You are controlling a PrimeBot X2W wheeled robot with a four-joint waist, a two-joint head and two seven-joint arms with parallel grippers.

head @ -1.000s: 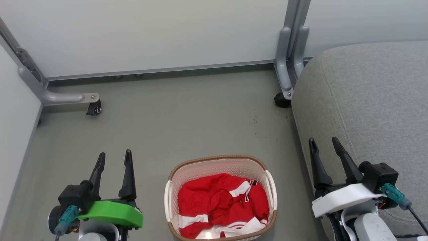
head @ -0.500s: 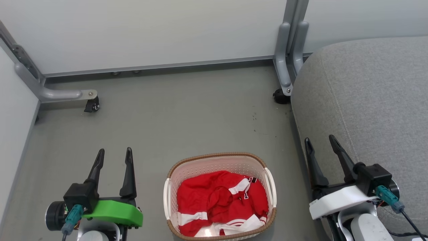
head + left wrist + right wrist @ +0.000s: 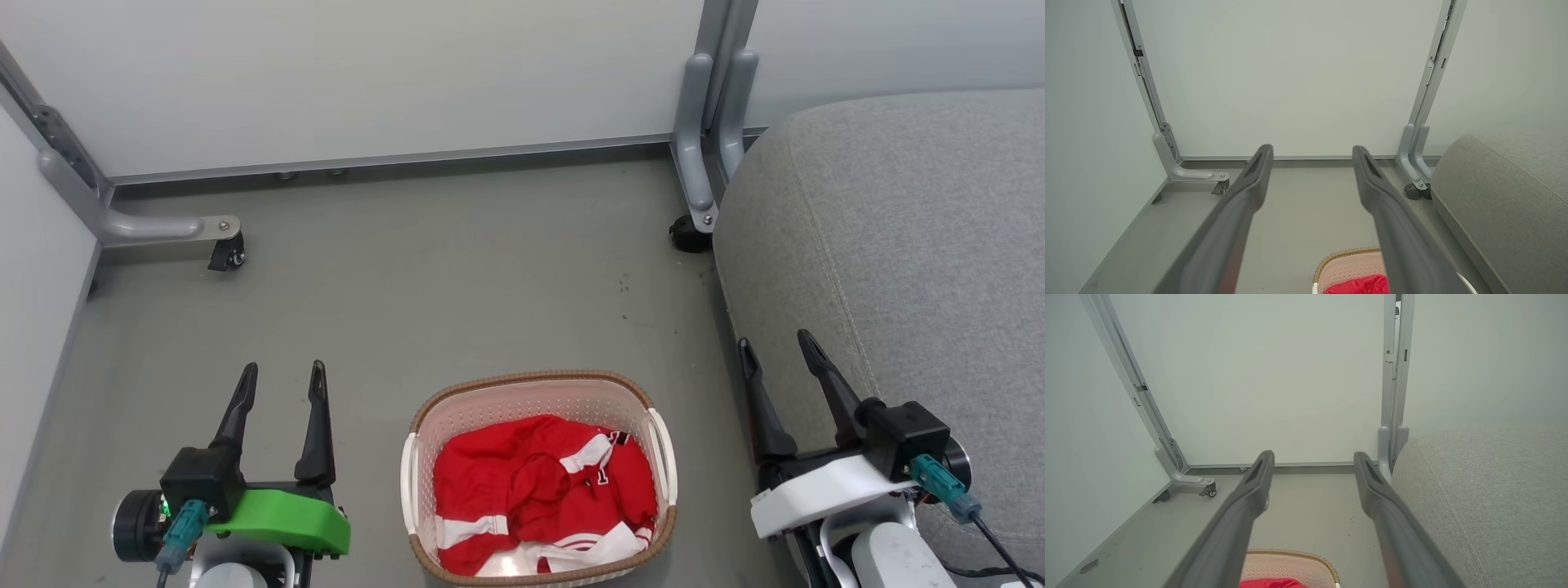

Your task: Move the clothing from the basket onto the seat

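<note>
The red clothing [image 3: 543,494] with white stripes lies crumpled in the cream basket [image 3: 531,398] on the grey floor at the bottom centre of the head view. The basket's brown rim [image 3: 1347,254] and a bit of red cloth [image 3: 1359,286] also show in the left wrist view; the rim [image 3: 1290,555] appears in the right wrist view too. The grey seat [image 3: 914,245] rises at the right. My left gripper [image 3: 283,371] hangs open to the left of the basket, holding nothing. My right gripper [image 3: 774,341] hangs open over the left edge of the seat.
White partition panels stand behind and to the left on grey metal legs with castors [image 3: 224,253] [image 3: 690,233]. Grey floor [image 3: 457,278] stretches between the basket and the panels.
The head view has shifted slightly, so the whole picture sits a little differently. The right gripper has shifted a touch left in the picture, and both grippers stay open. The clothing lies unchanged in the basket.
</note>
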